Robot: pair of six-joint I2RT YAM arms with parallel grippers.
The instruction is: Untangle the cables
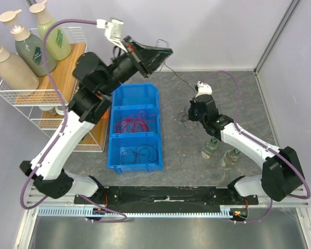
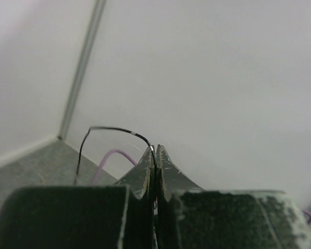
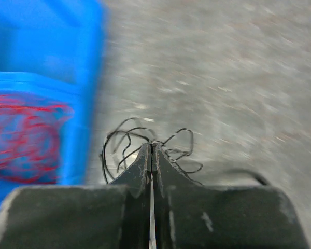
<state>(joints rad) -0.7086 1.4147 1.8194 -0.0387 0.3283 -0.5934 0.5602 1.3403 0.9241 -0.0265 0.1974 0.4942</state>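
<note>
Surface [image 1: 186,161]: grey, speckled, walled in white.
Top view, bin: blue bin [image 1: 135,136] at centre-left, with red cables [image 1: 136,124] in its middle compartment and loose black cables [image 1: 140,154] in the near one.
Top view, arms: left gripper [image 1: 167,51] is raised at upper centre, beyond the bin's far end. The right gripper [image 1: 188,115] is lower but clear of the surface, right of the bin, on the black tangle [image 1: 184,116].
Left wrist view: jaws clenched on a black strand [image 2: 110,128], which arcs left and drops out of frame.
Right wrist view: jaws pinched on the tangle, loops springing out on both sides.
Step, judged: drawing one strand free. Pull slowly along its run while the right gripper pins the knot, and ease off if the loops tighten.
Unclear: whether the strand joins the tangle. The right wrist view is blurred, and the strand is faint from above.
</note>
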